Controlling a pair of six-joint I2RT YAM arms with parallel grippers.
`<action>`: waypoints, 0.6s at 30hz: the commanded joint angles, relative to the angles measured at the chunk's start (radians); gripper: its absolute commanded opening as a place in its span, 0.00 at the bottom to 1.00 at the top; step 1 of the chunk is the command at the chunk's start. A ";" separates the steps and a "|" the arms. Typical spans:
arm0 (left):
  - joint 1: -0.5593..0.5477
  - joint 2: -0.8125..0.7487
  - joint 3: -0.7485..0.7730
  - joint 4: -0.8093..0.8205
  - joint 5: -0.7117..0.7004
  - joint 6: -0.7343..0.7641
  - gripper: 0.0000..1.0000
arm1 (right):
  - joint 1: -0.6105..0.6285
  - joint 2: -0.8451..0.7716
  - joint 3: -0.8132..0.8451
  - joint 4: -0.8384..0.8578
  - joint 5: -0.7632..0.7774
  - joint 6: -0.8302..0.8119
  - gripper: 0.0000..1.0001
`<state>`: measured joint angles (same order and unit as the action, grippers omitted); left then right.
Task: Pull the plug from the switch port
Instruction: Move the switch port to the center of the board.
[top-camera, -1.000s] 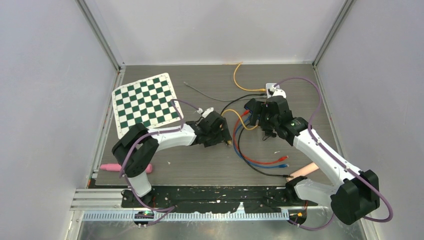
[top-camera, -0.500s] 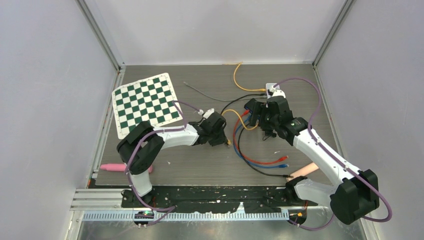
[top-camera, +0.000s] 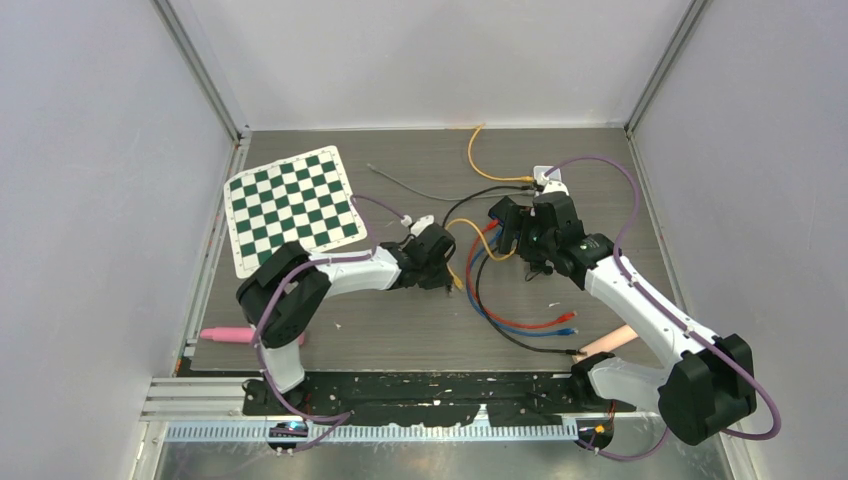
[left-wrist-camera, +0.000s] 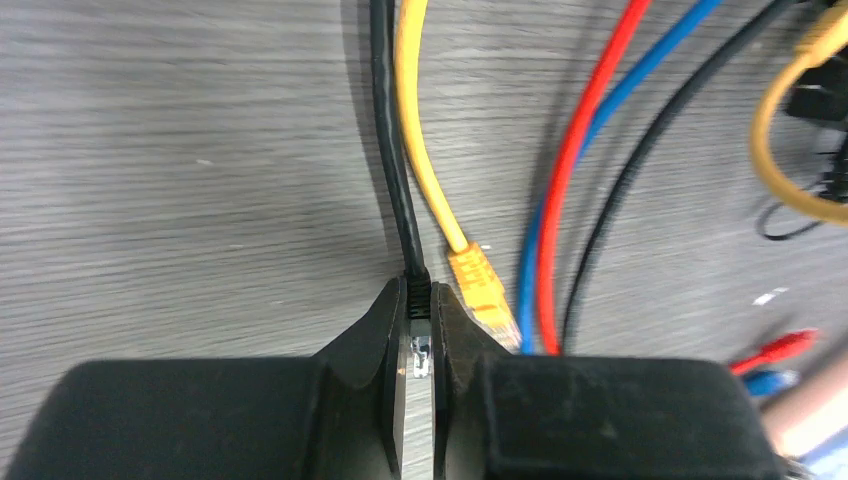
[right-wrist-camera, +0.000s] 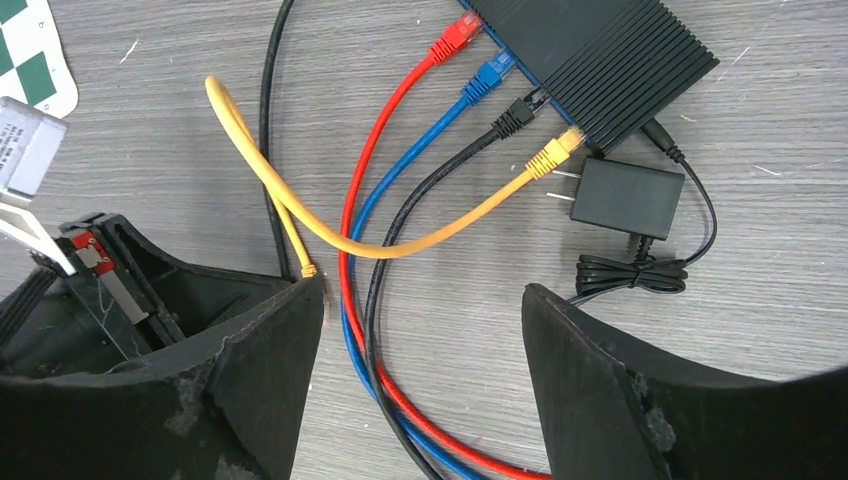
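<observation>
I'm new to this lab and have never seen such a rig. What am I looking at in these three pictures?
Two robot arms, the left arm and right arm, are bolted at the near edge of a table. The wide picture looks down from above and behind them; the other two come from a camera on each wrist, showing that arm's own tool. On the table lie a checkered mat, a pink object and a black network switch with a red cable, blue cable, black cable and yellow cable plugged in, beside a power adapter. The left tool is shut on the plug of a second black cable, away from the switch. The right tool is open, holding nothing.
</observation>
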<state>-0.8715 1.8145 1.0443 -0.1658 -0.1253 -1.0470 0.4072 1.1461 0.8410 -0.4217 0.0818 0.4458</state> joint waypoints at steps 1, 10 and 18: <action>0.017 -0.070 0.018 -0.159 -0.177 0.183 0.05 | -0.008 -0.003 0.021 0.020 -0.009 -0.025 0.79; 0.131 -0.063 0.016 -0.184 -0.148 0.378 0.09 | -0.010 0.071 0.069 0.034 -0.118 -0.059 0.79; 0.267 -0.012 0.091 -0.197 -0.065 0.467 0.18 | -0.010 0.245 0.203 0.012 -0.198 -0.110 0.78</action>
<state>-0.6685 1.7760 1.0718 -0.3363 -0.2237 -0.6670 0.4015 1.3357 0.9478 -0.4240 -0.0601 0.3779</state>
